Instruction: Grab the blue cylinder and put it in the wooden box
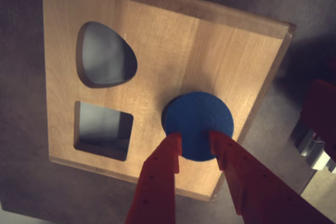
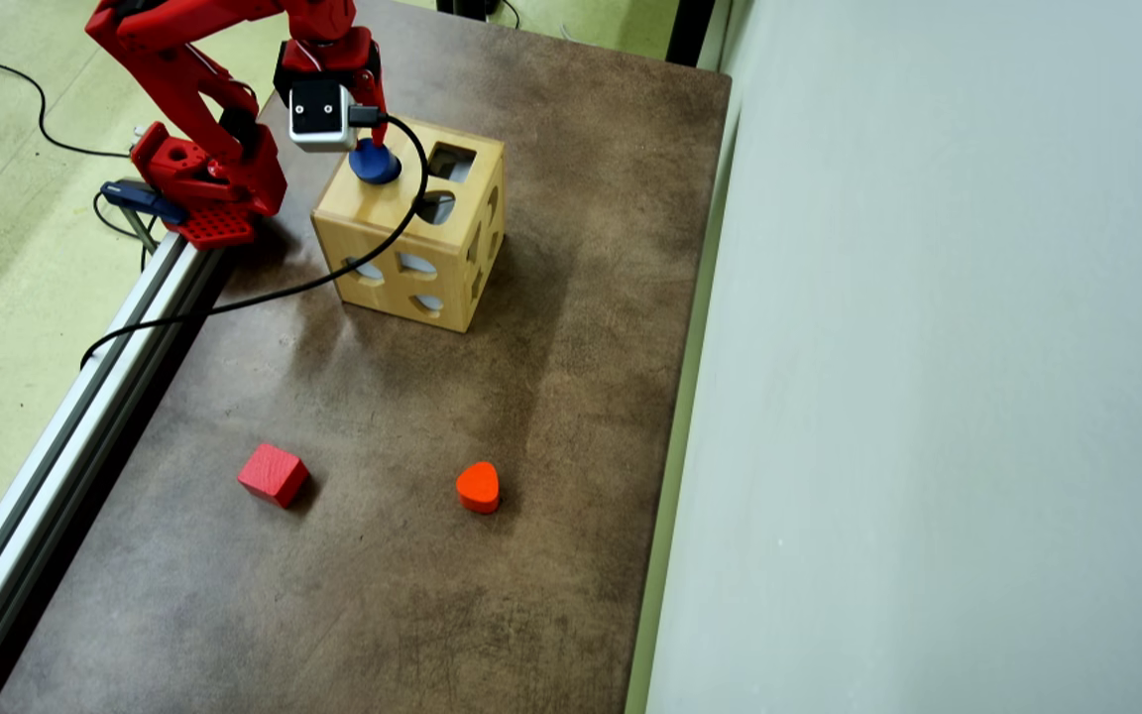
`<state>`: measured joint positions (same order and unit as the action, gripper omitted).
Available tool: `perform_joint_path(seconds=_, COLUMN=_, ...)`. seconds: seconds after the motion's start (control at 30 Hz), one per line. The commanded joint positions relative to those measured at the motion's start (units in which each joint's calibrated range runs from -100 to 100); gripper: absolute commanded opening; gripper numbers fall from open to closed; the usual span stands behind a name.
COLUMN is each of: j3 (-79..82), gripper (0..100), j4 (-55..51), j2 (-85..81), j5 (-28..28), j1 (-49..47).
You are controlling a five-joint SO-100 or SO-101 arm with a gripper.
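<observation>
Touching the top of the blue cylinder (image 1: 197,124) with both red fingers of the gripper (image 1: 195,141), jaws nearly shut. Pushing it at the round hole in the top of the wooden box (image 1: 173,45) (beside the square and rounded cutouts). Leaving the red cube (image 2: 274,474) and heart block (image 2: 478,486) well apart on the table (image 2: 551,416).

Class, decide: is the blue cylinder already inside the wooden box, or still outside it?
Still outside: the blue cylinder sits at the wooden box's top face, flat end visible, under the fingertips. Whether it has started entering, cannot tell.
</observation>
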<state>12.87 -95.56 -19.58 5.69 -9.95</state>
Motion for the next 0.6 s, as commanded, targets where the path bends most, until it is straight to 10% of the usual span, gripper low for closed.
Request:
perform_joint_path(seconds=0.0, j3=5.29, gripper=9, j4=1.83, j2=5.18, j5=0.24, j1=-2.08)
perform_joint_path(seconds=0.57, j3=-8.75, gripper=9, j4=-2.67, j2=-2.89, j5=0.2, j1=6.68)
